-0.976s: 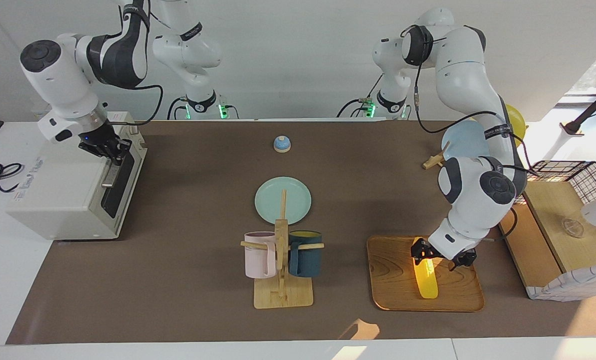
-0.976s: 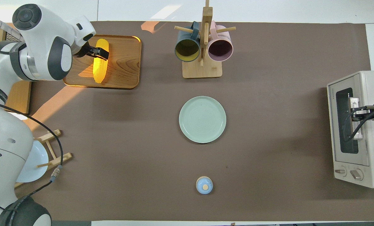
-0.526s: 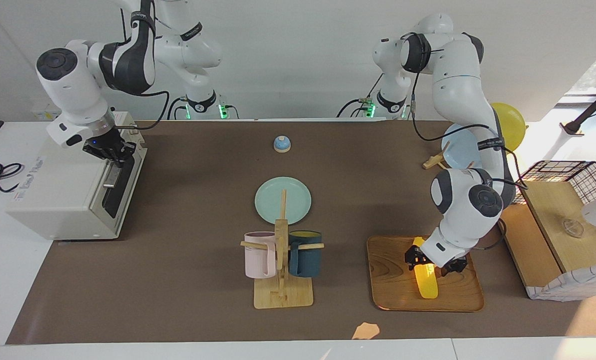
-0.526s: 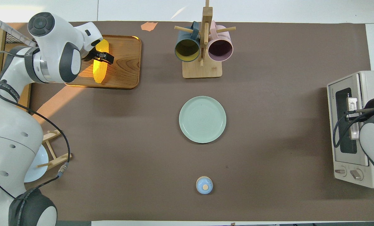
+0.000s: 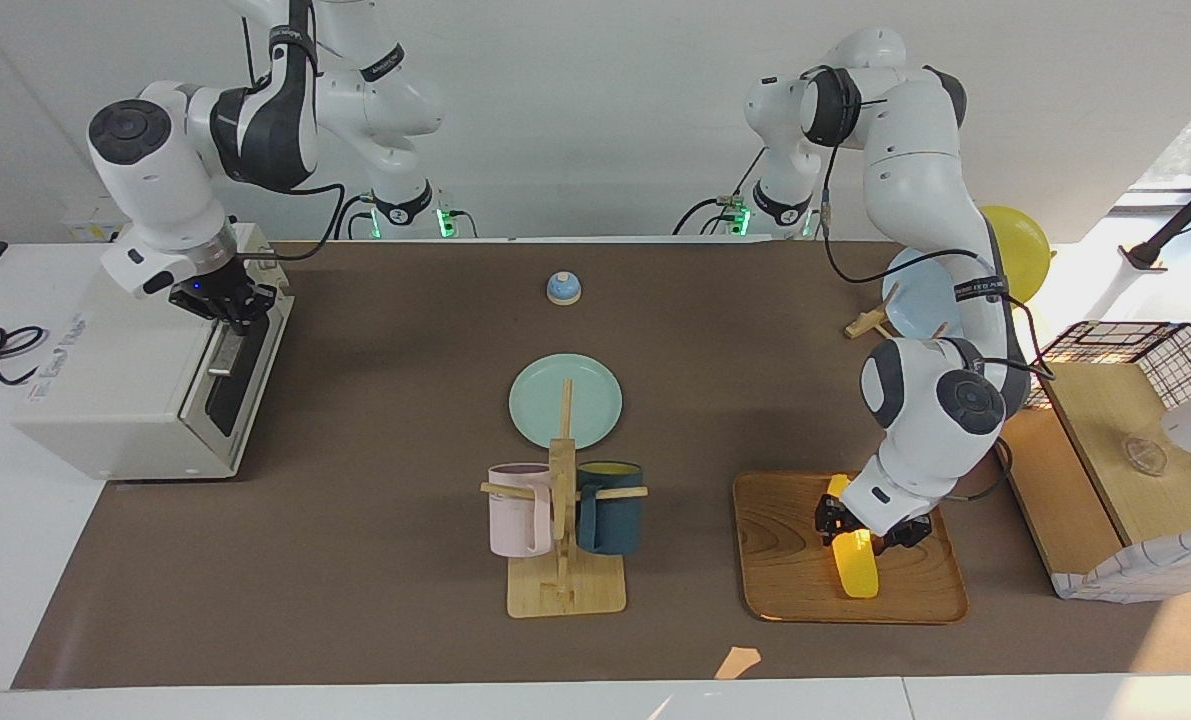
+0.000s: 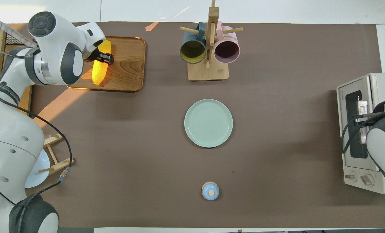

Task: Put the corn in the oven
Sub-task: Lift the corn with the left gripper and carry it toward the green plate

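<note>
Facing view: left tool [image 5: 863,526] is down over the corn [image 5: 855,568], which lies flat on the wooden tray [image 5: 785,560] at the left arm's end of the bench [image 5: 375,560]. Fingers straddle the cob near its middle. Can't tell if the pads touch yet. Right tool [image 5: 227,305] sits at the top edge of the oven [image 5: 115,390] door, at the handle [image 5: 219,352]. Can't tell if it's clamped. Door looks closed.

Overhead view: corn [image 6: 99,69] lies lengthwise across the tray [image 6: 131,64], part of it hidden under the left tool [image 6: 102,58]. Oven [image 6: 373,97] stands at the right arm's end of the bench; right tool mostly hidden by its own arm.

Step in hand, as I read it: grab the cob. Do it well by closing across the width, near the middle so it doesn't pivot. Squeeze firmly and lift straight up clear of the tray rim. The door needs to be down before the corn is carried over past the mug rack [image 5: 563,540].
</note>
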Robot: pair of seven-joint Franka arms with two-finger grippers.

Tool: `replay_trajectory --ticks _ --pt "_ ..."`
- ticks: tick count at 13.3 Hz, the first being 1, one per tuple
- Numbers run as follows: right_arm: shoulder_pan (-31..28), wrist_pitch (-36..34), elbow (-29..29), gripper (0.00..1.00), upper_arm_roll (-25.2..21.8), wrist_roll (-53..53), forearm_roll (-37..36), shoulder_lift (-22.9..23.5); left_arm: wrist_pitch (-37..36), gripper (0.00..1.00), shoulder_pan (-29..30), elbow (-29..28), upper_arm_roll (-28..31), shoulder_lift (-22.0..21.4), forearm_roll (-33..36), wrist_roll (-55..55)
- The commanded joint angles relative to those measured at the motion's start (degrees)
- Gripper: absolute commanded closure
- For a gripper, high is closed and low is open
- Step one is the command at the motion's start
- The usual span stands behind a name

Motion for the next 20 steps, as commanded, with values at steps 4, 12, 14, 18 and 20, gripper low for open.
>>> replay_trajectory --ticks 4,12,14,18,20 --pt "1.5 4.0 -4.7 1.00 0.3 0.5 -0.4 -0.1 -9.6 1.00 -1.7 0.7 0.8 -6.5 -6.0 -0.2" --pt "7.4 15.2 -7.5 1.00 0.4 7.6 3.7 6.8 -22.4 1.00 -7.9 -1.7 0.6 -18.0 -6.9 -14.5" --pt "7.3 21.7 -11.8 1.00 0.4 7.5 3.7 6.4 -22.3 1.00 -10.8 -4.8 0.6 -20.7 -6.9 -17.8" --pt "7.3 27.4 -14.8 1.00 0.4 7.6 6.1 8.0 -21.0 1.00 -15.8 -12.7 0.6 -25.2 -6.9 -23.6" --pt "7.4 27.5 -14.8 1.00 0.4 7.7 8.2 8.4 -18.0 1.00 -18.8 -17.0 0.6 -27.2 -6.9 -27.2"
